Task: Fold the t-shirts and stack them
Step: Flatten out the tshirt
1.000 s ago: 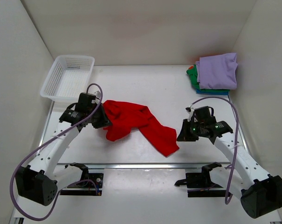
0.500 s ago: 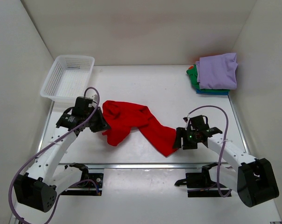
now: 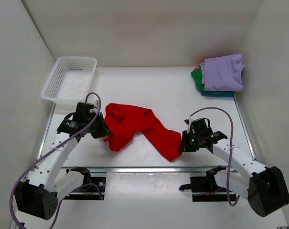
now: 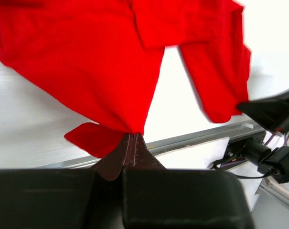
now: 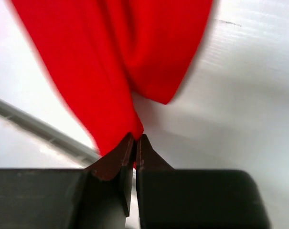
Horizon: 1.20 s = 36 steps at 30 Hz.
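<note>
- Done so far: four folded shirts are stacked in the far right corner of the white table. The lavender folded cloth t-shirt is on top, with edges of the green folded t-shirt, the teal folded t-shirt and an orange-red one showing beneath.
- Left to do: the red t-shirt (bright, soft cloth, short-sleeved) is unfolded. It lies bunched in a diagonal strip on the near middle of the table, between the two arms, and needs spreading, folding and stacking.
- The white plastic mesh basket sits far left, apart from the red t-shirt.
- Left gripper: jaws pressed together, pinching the red t-shirt at its near-left edge.
- Right gripper: jaws pressed together on the near-right tip of the red t-shirt. The wrist view shows cloth running into the tips.
- Versus a second ago: the right gripper was near the shirt's end but not touching the cloth. It has moved in and down and is now on the tip.
- The left gripper has shifted slightly toward the near edge, and the shirt's left lobe has gone with it. The stack and basket are unchanged.
- My read: both ends are gripped, so the next step is probably pulling the shirt flat. Folding hasn't started on this one.
</note>
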Each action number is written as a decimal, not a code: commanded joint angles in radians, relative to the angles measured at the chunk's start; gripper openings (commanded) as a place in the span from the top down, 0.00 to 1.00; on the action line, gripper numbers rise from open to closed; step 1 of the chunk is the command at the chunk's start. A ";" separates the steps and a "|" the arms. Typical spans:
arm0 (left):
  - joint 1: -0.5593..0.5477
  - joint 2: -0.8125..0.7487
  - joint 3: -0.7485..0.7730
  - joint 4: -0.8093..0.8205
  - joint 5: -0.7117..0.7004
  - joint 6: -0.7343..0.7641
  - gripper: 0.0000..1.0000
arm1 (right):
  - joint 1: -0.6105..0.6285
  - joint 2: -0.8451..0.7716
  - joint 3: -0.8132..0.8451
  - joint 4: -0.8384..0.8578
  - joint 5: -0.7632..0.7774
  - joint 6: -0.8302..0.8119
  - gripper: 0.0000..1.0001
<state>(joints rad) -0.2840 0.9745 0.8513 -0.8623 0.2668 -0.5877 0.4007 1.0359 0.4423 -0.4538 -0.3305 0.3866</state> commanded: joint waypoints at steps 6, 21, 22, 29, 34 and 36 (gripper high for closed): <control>0.110 0.116 0.566 -0.104 0.028 0.037 1.00 | -0.048 -0.167 0.626 -0.419 0.076 -0.098 1.00; 0.183 0.255 0.820 -0.051 -0.003 -0.012 1.00 | -0.301 -0.171 0.794 -0.284 0.030 -0.258 1.00; 0.186 0.298 0.801 -0.015 0.005 -0.012 1.00 | -0.339 -0.143 0.785 -0.240 -0.019 -0.265 1.00; 0.270 0.834 1.359 0.042 0.112 -0.018 1.00 | -0.389 0.329 1.086 -0.094 -0.013 -0.367 1.00; 0.368 0.985 1.808 0.167 0.275 -0.184 1.00 | -0.398 0.484 1.555 -0.119 0.045 -0.368 1.00; 0.382 0.829 1.550 0.353 0.273 -0.202 1.00 | -0.399 0.475 1.612 -0.079 0.051 -0.361 1.00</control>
<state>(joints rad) 0.0559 2.0842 2.4733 -0.7605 0.4507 -0.7071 0.0113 1.6192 1.9026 -0.6434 -0.3099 0.0490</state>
